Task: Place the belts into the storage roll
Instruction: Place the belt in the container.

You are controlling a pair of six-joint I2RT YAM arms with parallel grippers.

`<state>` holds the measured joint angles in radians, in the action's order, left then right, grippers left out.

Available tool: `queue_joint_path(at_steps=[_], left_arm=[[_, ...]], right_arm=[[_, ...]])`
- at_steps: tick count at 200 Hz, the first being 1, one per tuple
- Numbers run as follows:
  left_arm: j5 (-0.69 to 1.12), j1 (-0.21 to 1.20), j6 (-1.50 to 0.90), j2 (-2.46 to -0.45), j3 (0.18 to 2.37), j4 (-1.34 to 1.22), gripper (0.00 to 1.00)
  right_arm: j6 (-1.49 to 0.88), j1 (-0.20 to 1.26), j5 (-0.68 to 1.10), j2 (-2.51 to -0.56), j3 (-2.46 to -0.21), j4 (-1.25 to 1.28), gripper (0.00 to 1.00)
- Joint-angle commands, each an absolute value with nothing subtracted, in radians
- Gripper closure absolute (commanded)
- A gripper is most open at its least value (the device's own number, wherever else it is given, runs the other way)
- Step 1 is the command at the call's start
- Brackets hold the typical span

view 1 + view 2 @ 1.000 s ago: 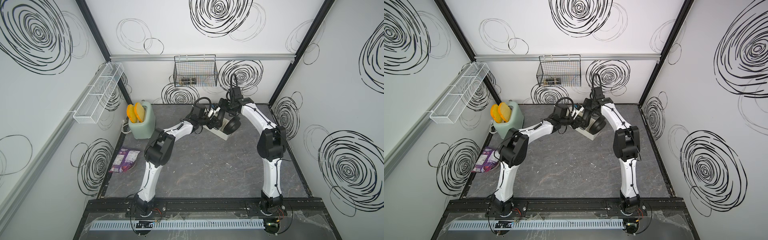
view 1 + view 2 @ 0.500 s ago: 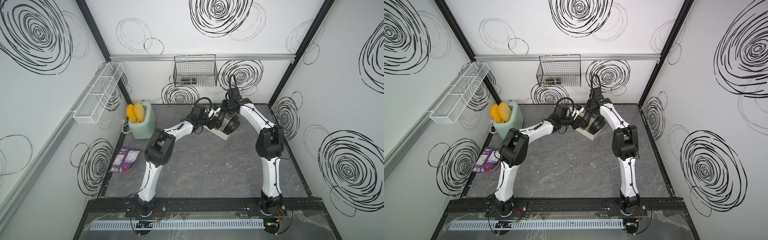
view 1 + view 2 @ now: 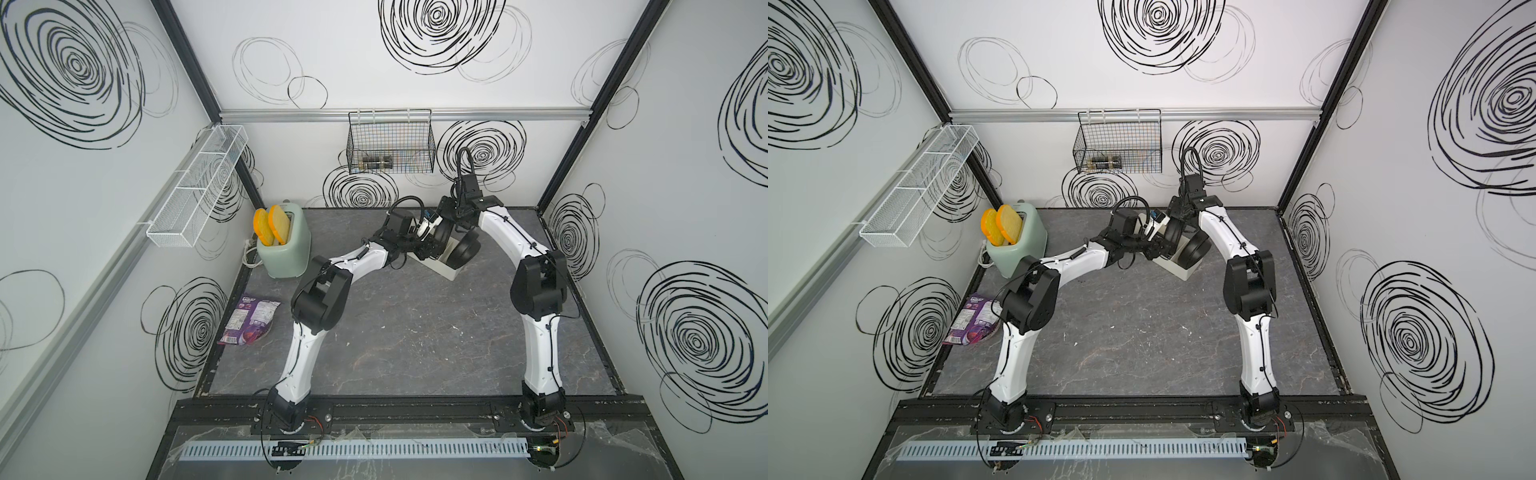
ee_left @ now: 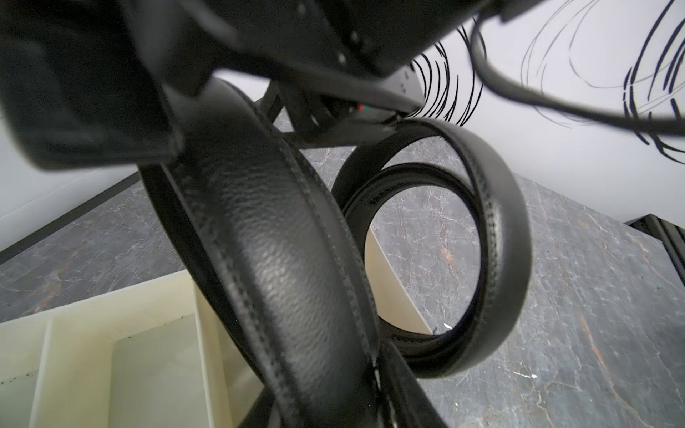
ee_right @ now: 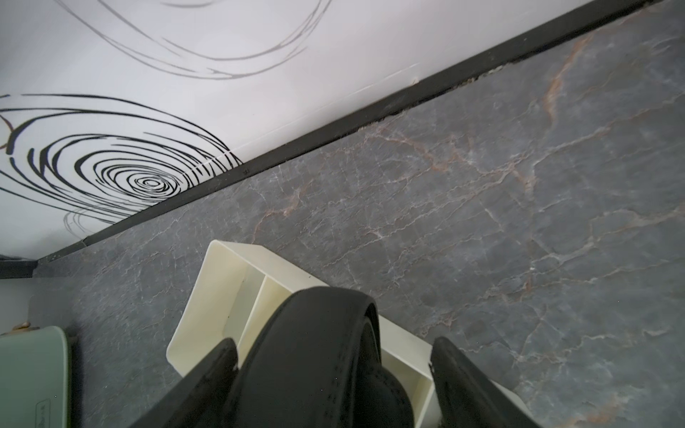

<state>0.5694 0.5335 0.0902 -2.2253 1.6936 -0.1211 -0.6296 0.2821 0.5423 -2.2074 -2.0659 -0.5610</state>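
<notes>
Storage tray (image 3: pixel 448 271) lay at 12 o'clock on the grey table (image 3: pixel 415 340). One coiled belt (image 3: pixel 462 254) stood on edge at the tray's 5 o'clock end. Left gripper (image 3: pixel 430 249) was clamped on the other belt (image 4: pixel 278 259) above the tray. Right gripper (image 5: pixel 333 346) was spread wide astride a belt loop, one finger (image 5: pixel 211 367) touching it and the opposite finger clear; it gripped nothing.

Nothing can be read for certain. The purple snack bag (image 3: pixel 251 320) bears a white logo and a panel of fine print, both too small. A mark on the green toaster (image 5: pixel 33 378) is blurred.
</notes>
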Motion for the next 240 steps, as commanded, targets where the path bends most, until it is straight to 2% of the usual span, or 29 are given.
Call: queue_joint_path(at_steps=[1, 52, 72, 106, 135, 167, 193, 209, 240], left_arm=[[0.567, 0.516, 0.101, -2.245, 1.701, -0.118, 0.61], [0.583, 0.492, 0.081, -2.228, 1.674, -0.141, 0.60], [0.598, 0.484, 0.069, -2.223, 1.663, -0.156, 0.59], [0.604, 0.483, 0.058, -2.221, 1.664, -0.163, 0.53], [0.619, 0.483, 0.050, -2.224, 1.665, -0.170, 0.53], [0.621, 0.485, 0.054, -2.225, 1.664, -0.162, 0.54], [0.617, 0.485, 0.063, -2.221, 1.665, -0.155, 0.54], [0.613, 0.485, 0.064, -2.223, 1.666, -0.154, 0.54], [0.607, 0.491, 0.064, -2.232, 1.682, -0.147, 0.54]], right_arm=[[-0.636, 0.275, 0.450, -2.139, -2.055, -0.473, 0.15], [-0.632, 0.261, 0.406, -2.110, -2.024, -0.362, 0.14], [-0.633, 0.244, 0.492, -2.107, -2.000, -0.270, 0.17], [-0.655, 0.238, 0.545, -2.135, -2.016, -0.292, 0.19], [-0.663, 0.244, 0.553, -2.162, -2.040, -0.358, 0.20], [-0.644, 0.249, 0.601, -2.206, -2.090, -0.406, 0.27], [-0.596, 0.247, 0.553, -2.266, -2.244, -0.602, 0.18], [-0.587, 0.247, 0.460, -2.306, -2.372, -0.762, 0.16], [-0.634, 0.247, 0.553, -2.333, -2.397, -0.828, 0.15]])
